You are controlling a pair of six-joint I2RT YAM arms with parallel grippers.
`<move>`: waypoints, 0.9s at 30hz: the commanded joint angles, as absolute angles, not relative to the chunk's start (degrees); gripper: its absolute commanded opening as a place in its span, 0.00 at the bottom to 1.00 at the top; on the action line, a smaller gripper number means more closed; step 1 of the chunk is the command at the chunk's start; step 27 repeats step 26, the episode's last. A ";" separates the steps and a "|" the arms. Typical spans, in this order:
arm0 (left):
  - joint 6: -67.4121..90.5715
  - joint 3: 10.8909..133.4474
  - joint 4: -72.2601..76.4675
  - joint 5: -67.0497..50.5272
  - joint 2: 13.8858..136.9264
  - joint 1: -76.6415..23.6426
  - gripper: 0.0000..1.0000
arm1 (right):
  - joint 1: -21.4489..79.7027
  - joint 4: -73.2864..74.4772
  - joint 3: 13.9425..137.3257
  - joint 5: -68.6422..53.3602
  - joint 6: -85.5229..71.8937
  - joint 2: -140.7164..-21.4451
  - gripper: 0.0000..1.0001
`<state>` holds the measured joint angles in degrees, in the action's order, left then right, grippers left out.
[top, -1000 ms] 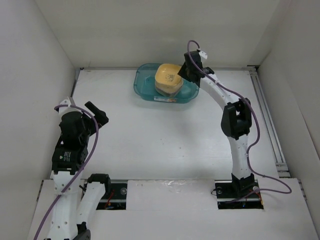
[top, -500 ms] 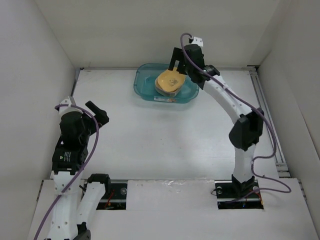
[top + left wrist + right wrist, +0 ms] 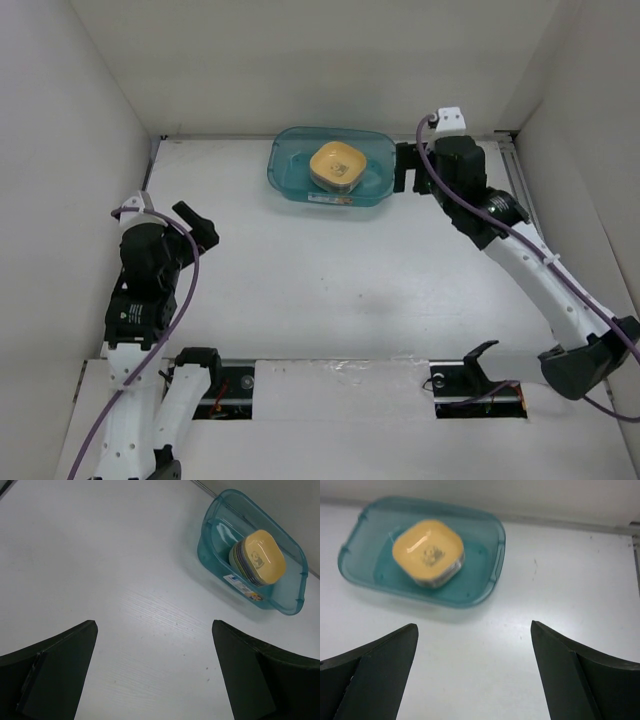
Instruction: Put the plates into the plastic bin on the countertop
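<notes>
Now right fingers (image 3: 372,675) have backed off the bin (image 3: 498,539), open, empty; yellow plate (image 3: 427,550) tops the stack (image 3: 440,579) inside; left fingers (image 3: 50,667) open too. Probably done.

**A:** Round the edges, then: a plain white back wall (image 3: 320,60), with the left wall (image 3: 60,140) and the right wall (image 3: 595,120) closing things in.

**B:** And there's a metal rail (image 3: 537,240) running front to back, right at the foot of that right wall.

**A:** At the near edge, a white ledge (image 3: 340,400) with a glossy patch (image 3: 345,368) along its top.

**B:** There's a dark slot (image 3: 228,392) cut into it on the left, with a bit of red wiring showing inside.
</notes>
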<state>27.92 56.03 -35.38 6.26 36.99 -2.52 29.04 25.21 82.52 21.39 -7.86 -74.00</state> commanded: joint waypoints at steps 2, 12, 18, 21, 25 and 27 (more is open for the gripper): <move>26.54 58.53 -33.83 8.69 36.73 -2.46 1.00 | 33.57 30.66 80.33 25.39 -3.78 -66.38 1.00; 25.84 66.26 -36.39 8.70 32.53 -2.46 1.00 | 39.46 45.34 80.33 29.54 -1.76 -42.99 1.00; 25.84 64.95 -33.84 8.97 24.80 -2.46 1.00 | 39.46 52.20 79.72 31.90 -1.76 -37.79 1.00; 25.84 64.95 -33.84 8.26 24.79 -2.46 1.00 | 38.94 53.43 79.72 33.22 -1.76 -36.65 1.00; 25.31 64.95 -34.98 8.26 26.63 -2.46 1.00 | 38.94 53.96 79.72 34.37 -1.76 -35.43 1.00; 25.31 64.95 -34.98 8.26 26.63 -2.46 1.00 | 38.94 53.96 79.72 34.97 -1.76 -35.42 1.00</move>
